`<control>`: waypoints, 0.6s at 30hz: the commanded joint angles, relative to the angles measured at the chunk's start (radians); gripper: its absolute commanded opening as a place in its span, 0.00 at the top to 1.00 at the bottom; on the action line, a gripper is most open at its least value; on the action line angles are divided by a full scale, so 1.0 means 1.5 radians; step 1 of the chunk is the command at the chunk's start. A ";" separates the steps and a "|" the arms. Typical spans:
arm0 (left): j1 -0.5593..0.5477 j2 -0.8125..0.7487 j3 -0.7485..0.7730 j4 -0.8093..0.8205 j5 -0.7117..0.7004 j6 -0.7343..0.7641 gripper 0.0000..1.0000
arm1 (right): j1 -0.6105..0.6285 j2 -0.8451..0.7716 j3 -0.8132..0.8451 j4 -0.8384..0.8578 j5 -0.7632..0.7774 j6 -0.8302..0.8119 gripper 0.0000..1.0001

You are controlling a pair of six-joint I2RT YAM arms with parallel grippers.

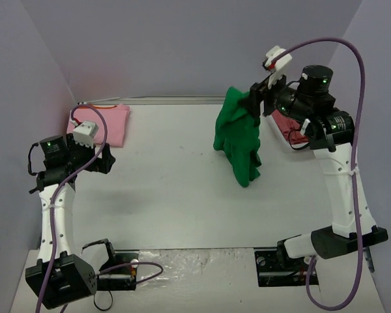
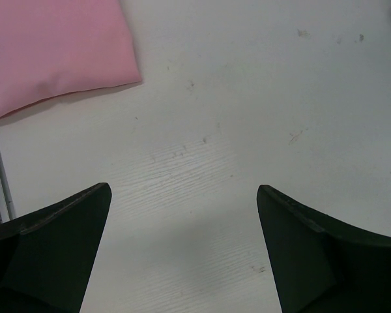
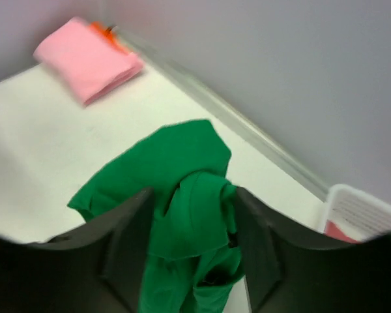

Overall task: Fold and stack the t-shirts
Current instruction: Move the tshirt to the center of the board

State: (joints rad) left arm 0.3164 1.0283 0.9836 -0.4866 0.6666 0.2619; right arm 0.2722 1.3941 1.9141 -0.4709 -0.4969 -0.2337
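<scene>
A bright green t-shirt hangs bunched from my raised right gripper at the back right, its lower end down near the table. In the right wrist view the green t-shirt fills the gap between the parted fingers of my right gripper, with a dark slit beside the right finger. A folded light pink t-shirt lies at the back left, an orange edge showing behind it. My left gripper is wide open over bare table just in front of the pink t-shirt.
A white lattice basket stands at the back right behind the right arm, with coral red cloth in it. Grey walls close off the back and sides, and a metal rail runs along the far edge.
</scene>
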 commanded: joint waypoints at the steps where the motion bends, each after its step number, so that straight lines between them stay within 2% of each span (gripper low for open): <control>1: 0.005 -0.017 0.007 -0.001 0.025 0.016 0.06 | 0.038 0.003 -0.054 -0.158 -0.255 -0.098 0.37; 2: 0.005 -0.014 0.007 -0.001 0.027 0.016 0.06 | 0.059 0.010 -0.054 -0.209 -0.272 -0.200 0.37; 3: 0.005 -0.013 0.007 -0.002 0.026 0.016 0.06 | 0.078 0.027 -0.055 -0.251 -0.259 -0.234 0.36; 4: 0.005 -0.013 0.008 -0.003 0.027 0.017 0.06 | 0.093 0.034 -0.061 -0.291 -0.243 -0.246 0.25; 5: 0.005 -0.013 0.007 -0.002 0.027 0.018 0.06 | 0.108 0.039 -0.073 -0.301 -0.228 -0.259 0.20; 6: 0.005 -0.013 0.008 -0.002 0.028 0.018 0.06 | 0.108 0.043 -0.079 -0.304 -0.198 -0.266 0.20; 14: 0.005 -0.004 0.013 -0.018 0.059 0.021 0.06 | 0.104 0.013 -0.210 -0.185 -0.038 -0.221 0.15; 18: 0.004 0.032 0.042 -0.080 0.144 0.043 0.06 | 0.115 0.039 -0.278 -0.181 -0.009 -0.230 0.16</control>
State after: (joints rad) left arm 0.3164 1.0492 0.9897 -0.5304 0.7639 0.2886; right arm 0.4335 1.4521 1.5471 -0.7658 -0.5739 -0.5678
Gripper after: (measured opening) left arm 0.945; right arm 0.845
